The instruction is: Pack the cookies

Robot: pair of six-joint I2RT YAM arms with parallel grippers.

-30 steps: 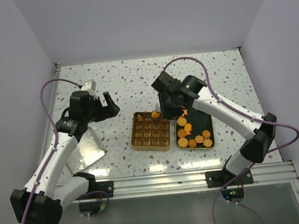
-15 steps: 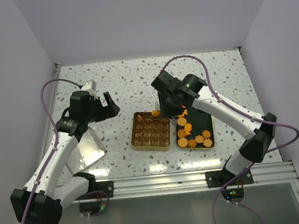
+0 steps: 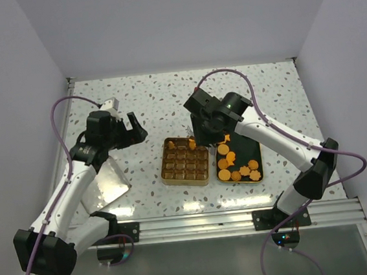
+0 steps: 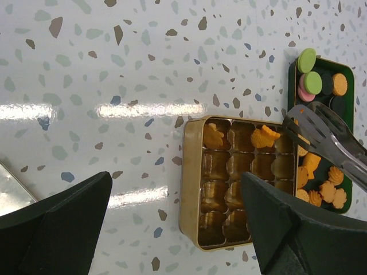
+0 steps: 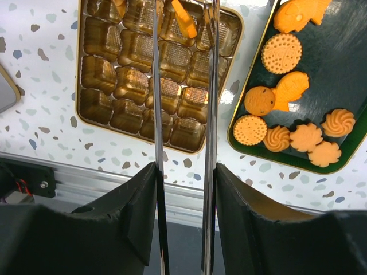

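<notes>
Left end effector (image 3: 137, 129) hangs above the speckled surface (image 4: 114, 57), jaws spread wide, nothing between them. It sits well to the left of the gold tray (image 4: 191, 183), and a shiny flat metal piece (image 3: 107, 184) lies below that arm.

Over to the right end effector (image 5: 184, 172): it's gripping a pair of metal tongs (image 4: 321, 140), fingers pressed on the two long blades. The blades reach out over the gold tray's far row with a clear gap between them. A tilted cookie (image 5: 183, 17) sits in a far-row compartment right between the blade tips, and neither blade appears to pinch it, though the tips run out of view at the top edge. A second cookie (image 4: 213, 136) rests in the same row, two compartments toward the left arm's side. Every other gold compartment in view is bare.

Just beside the gold tray on the right arm's side, the dark green tray (image 5: 344, 69) carries the remaining cookies (image 5: 282, 52): round discs, swirls, flower shapes and fish shapes, lying flat
</notes>
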